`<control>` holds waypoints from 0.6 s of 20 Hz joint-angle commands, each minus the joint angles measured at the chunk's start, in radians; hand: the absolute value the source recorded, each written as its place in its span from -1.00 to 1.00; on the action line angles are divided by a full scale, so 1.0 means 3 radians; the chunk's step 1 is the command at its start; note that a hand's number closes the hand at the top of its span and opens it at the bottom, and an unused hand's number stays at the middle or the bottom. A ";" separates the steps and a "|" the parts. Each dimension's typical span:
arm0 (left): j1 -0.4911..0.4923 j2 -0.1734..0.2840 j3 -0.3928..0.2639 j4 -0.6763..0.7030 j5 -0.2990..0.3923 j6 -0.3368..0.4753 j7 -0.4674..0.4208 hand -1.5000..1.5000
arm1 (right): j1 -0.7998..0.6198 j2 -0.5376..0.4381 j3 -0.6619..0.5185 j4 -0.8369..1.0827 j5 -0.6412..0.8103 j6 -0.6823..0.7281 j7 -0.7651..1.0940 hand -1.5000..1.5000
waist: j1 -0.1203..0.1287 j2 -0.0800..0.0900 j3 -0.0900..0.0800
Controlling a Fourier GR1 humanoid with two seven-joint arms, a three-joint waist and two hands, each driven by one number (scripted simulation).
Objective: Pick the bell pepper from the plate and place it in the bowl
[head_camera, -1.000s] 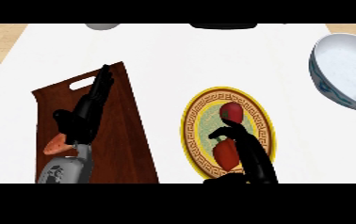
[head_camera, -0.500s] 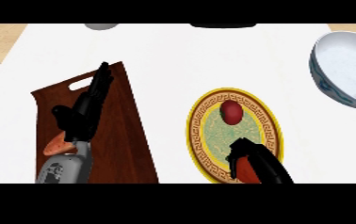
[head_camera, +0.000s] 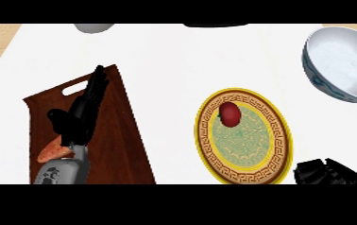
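Note:
A round red fruit lies on the upper left part of the round yellow-rimmed patterned plate [head_camera: 268,165]. A white bowl [head_camera: 335,61] with a blue-patterned outside stands at the far right edge, beyond the plate and partly cut off. My right hand [head_camera: 325,172] shows only as a dark mass at the lower right corner, just right of the plate and with the pepper in its grasp, hidden from view. My left hand [head_camera: 82,113] rests open over the brown cutting board [head_camera: 122,139], fingers straight and pointing away.
An orange-brown vegetable [head_camera: 54,152] lies on the cutting board beside my left wrist. A grey object [head_camera: 94,27] and a dark object [head_camera: 216,24] sit at the counter's far edge. White counter [head_camera: 174,68] stretches between board, plate and bowl.
My right hand has drawn back from over the plate, beside the pepper, to the lower right corner. The pepper has left the plate in my right hand. The left hand has not moved.

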 commanded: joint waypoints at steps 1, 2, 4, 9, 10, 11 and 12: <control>0.0134 -0.0066 -0.0078 -0.0055 -0.0062 0.0058 -0.0006 0.00 | 0.0220 -0.0427 -0.0721 -0.0113 -0.0645 0.0368 -0.0813 1.00 | -0.0039 -0.0011 -0.0002; 0.0060 0.0005 0.0018 -0.0008 0.0000 0.0010 -0.0009 0.00 | 0.0256 -0.0554 -0.0940 -0.0078 -0.0688 0.0433 -0.1017 1.00 | -0.0054 -0.0006 -0.0003; 0.0062 -0.0028 0.0005 -0.0007 -0.0025 0.0050 -0.0026 0.00 | 0.0332 -0.0658 -0.1298 -0.0083 -0.0941 0.0478 -0.1163 1.00 | -0.0044 -0.0003 -0.0005; 0.0159 -0.0009 -0.0083 -0.0106 -0.0065 -0.0006 -0.0014 0.00 | 0.0565 -0.1022 -0.2229 0.0045 -0.1563 0.0686 -0.1196 1.00 | -0.0014 -0.0004 -0.0009; 0.0261 0.0009 -0.0033 -0.0008 -0.0017 -0.0062 -0.0221 0.00 | 0.0661 -0.1070 -0.2373 -0.0131 -0.1715 0.0696 -0.1001 1.00 | -0.0011 0.0000 -0.0015; 0.0148 -0.0035 -0.0088 -0.0219 -0.0074 0.0047 0.0088 0.00 | 0.0715 -0.1061 -0.2535 -0.0126 -0.1840 0.0702 -0.0890 1.00 | 0.0017 -0.0001 -0.0011; -0.0031 0.0073 0.0038 -0.0107 0.0078 -0.0122 0.0048 0.00 | 0.0587 -0.1190 -0.2628 -0.0047 -0.1996 0.0722 -0.0684 1.00 | 0.0050 0.0015 -0.0013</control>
